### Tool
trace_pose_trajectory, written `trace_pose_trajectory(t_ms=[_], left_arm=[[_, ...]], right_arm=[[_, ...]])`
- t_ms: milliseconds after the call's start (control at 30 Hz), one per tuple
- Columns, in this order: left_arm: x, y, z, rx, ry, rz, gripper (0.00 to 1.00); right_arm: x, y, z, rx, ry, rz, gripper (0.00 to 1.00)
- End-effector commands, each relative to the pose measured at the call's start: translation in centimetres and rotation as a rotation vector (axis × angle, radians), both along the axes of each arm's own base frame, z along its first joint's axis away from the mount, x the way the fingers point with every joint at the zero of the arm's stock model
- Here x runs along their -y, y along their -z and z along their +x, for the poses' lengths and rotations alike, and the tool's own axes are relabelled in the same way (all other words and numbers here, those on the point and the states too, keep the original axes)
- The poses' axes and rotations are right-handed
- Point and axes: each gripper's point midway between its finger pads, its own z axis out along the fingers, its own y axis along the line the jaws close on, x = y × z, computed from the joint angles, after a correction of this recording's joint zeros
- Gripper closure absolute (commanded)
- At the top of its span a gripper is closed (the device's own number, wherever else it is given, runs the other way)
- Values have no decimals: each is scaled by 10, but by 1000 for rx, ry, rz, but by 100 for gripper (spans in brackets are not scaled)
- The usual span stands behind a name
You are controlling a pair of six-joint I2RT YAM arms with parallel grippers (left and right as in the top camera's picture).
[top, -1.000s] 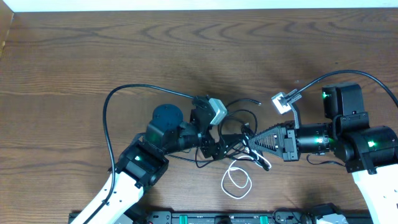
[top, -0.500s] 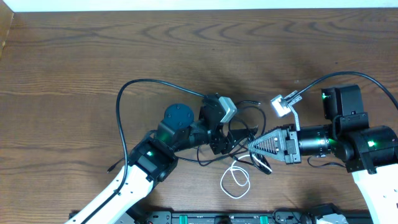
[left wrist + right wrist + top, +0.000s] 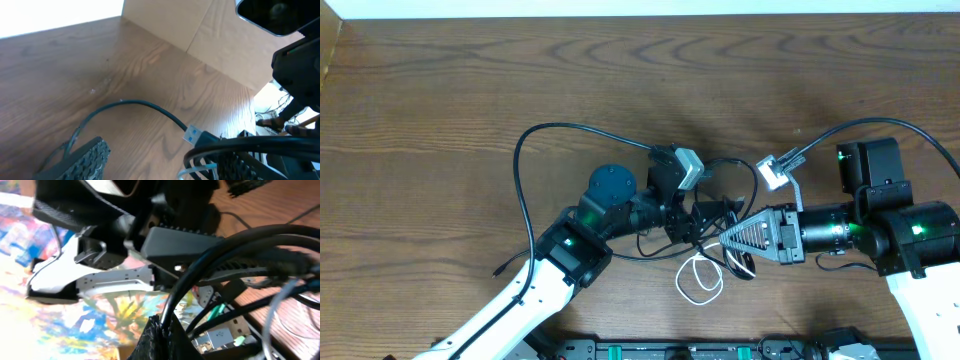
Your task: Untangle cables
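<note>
left gripper (image 3: 706,214): fingers (image 3: 85,159) spread wide, clamping nothing; blue plug (image 3: 192,134) lies just past them
right gripper (image 3: 728,240): closed, pinching a black cable (image 3: 172,305)
cables: black tangle (image 3: 725,207) between both grippers, mid-table (image 3: 470,100); white loop (image 3: 700,282) just on the near side

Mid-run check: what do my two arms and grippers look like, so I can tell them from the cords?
Both arms have white lower links and black joint housings with green lights. The left arm carries a round dark-blue cap; a thick black cable loops off it. Each wrist bears a small grey camera box. The right gripper has black, ribbed, tapering fingers.
</note>
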Motion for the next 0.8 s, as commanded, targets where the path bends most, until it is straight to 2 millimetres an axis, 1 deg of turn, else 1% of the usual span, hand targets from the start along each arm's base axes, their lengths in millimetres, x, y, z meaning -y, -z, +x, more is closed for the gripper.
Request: trace_pose_trajectory(t_ms=[0, 133, 267, 333, 467, 533, 633, 700, 733, 767], left_arm=[[-5, -9, 1, -6, -22, -17, 31], [-5, -21, -12, 10, 35, -45, 30], [-5, -21, -16, 3, 51, -45, 30], [-5, -21, -17, -4, 52, -45, 30], [-3, -22, -21, -18, 77, -55, 30], [-3, -21, -21, -20, 77, -53, 30], [-2, -19, -19, -22, 73, -51, 31], [0, -21, -17, -9, 73, -60, 32], [0, -22, -16, 0, 73, -66, 34], [1, -25, -13, 13, 61, -74, 39]], right_arm=[[5, 8, 5, -8, 45, -68, 99], [4, 6, 11, 4, 58, -61, 99], [2, 0, 13, 15, 56, -34, 99], [0, -3, 12, 15, 45, -14, 99], [-5, -18, 6, 19, -1, 71, 99], [-7, -26, 2, 24, -29, 120, 99], [-9, -32, -3, 16, -55, 152, 99], [-11, -34, -6, 12, -73, 166, 99], [-11, -35, -8, 9, -81, 169, 99], [-13, -34, -10, 5, -88, 168, 99]])
